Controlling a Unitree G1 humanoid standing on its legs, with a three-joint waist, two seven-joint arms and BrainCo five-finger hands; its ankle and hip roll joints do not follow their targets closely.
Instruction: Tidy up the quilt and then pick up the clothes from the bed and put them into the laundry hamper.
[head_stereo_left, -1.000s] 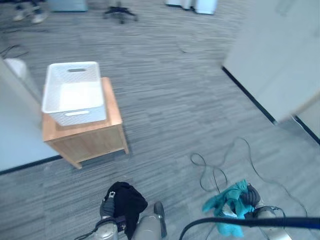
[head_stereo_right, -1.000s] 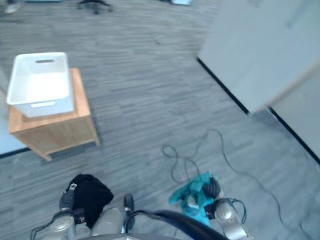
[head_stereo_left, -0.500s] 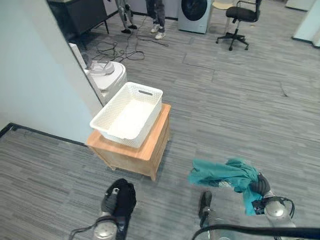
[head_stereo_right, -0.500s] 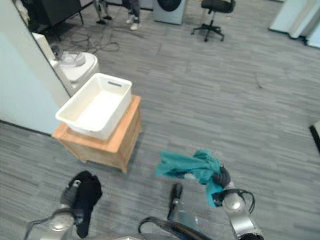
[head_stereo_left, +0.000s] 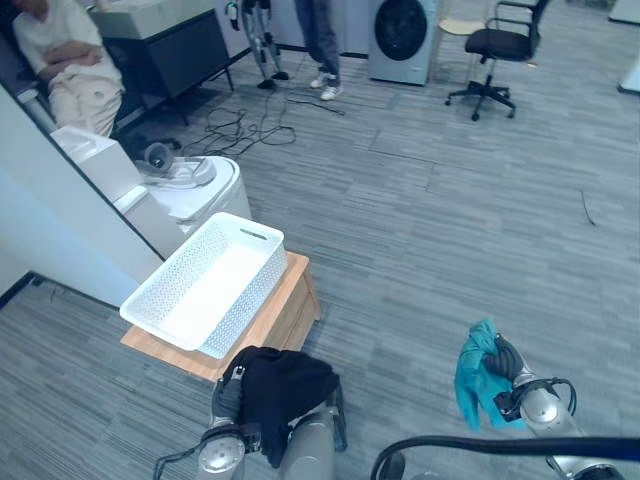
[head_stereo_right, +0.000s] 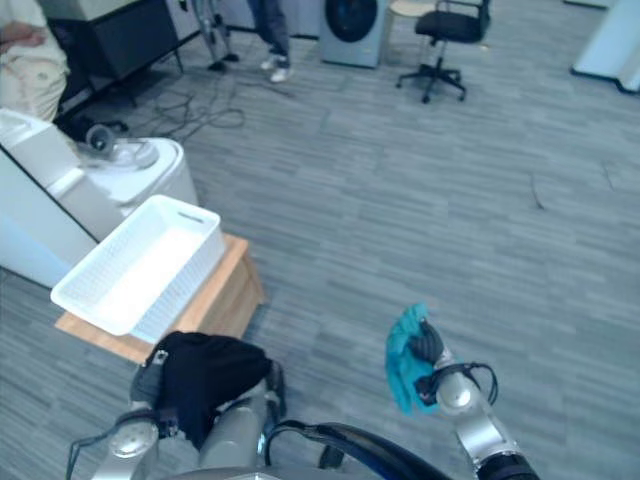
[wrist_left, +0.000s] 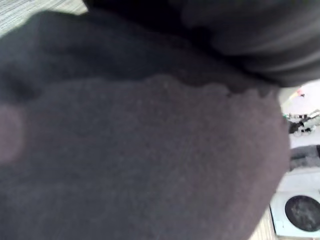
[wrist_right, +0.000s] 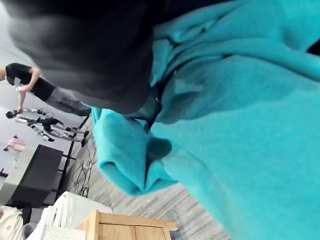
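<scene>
A white mesh laundry hamper sits on a low wooden cabinet at my left front. My left hand is low in the left eye view, just short of the cabinet, shut on a black garment that bunches over it. That black garment covers the left wrist view. My right hand is at the lower right, over the grey floor, shut on a teal garment that hangs from it. The teal garment drapes across the right wrist view. Both hands' fingers are buried in cloth.
A pale wall panel and a white appliance stand left of the cabinet. A person sits at the far left, and another person's legs stand by a washing machine. An office chair and floor cables lie beyond.
The camera has swung, so the hamper and cabinet now sit lower left, close to my left hand. The teal garment has dropped from flung out sideways to hanging; the black garment has spread wider.
</scene>
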